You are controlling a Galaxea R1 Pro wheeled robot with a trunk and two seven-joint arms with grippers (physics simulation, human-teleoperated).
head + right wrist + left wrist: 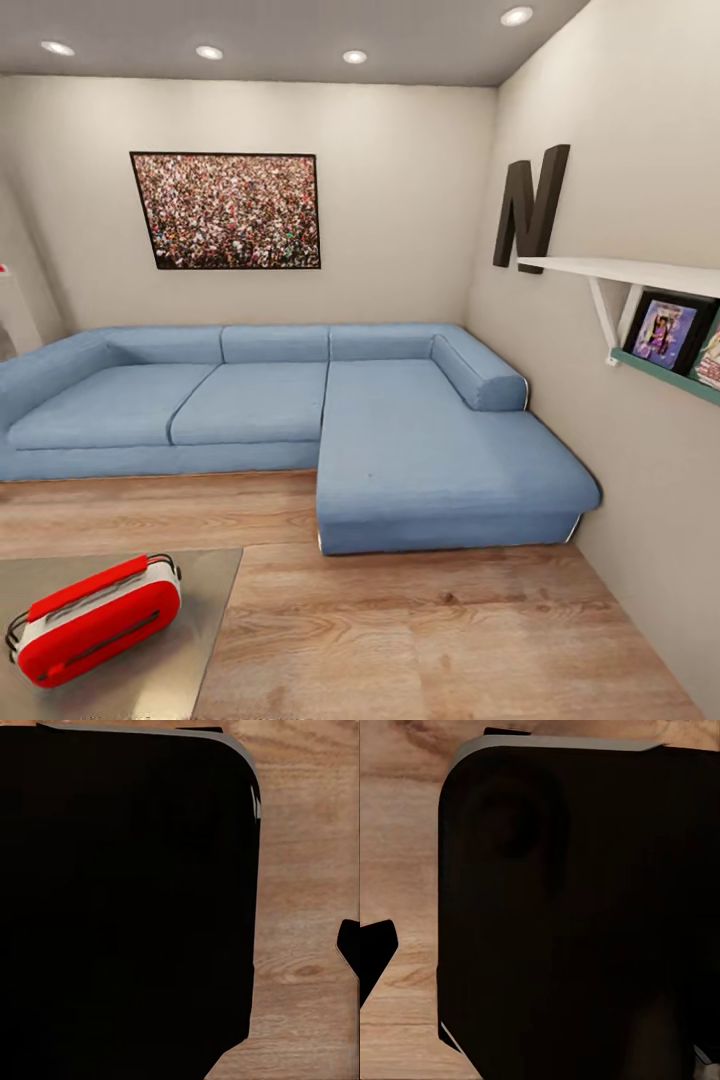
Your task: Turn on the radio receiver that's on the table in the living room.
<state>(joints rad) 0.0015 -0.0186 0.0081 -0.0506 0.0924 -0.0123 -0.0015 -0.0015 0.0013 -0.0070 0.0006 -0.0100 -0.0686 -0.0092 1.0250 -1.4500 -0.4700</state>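
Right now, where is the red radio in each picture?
Head view: the radio receiver lies at the lower left, on the table.
Left wrist view: not in it.
Right wrist view: not in it.
Shared landmark: the wooden floor.

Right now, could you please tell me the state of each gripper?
Left gripper: cannot be told; its wrist view shows a dark body over wooden floor.
Right gripper: cannot be told, for the same reason.
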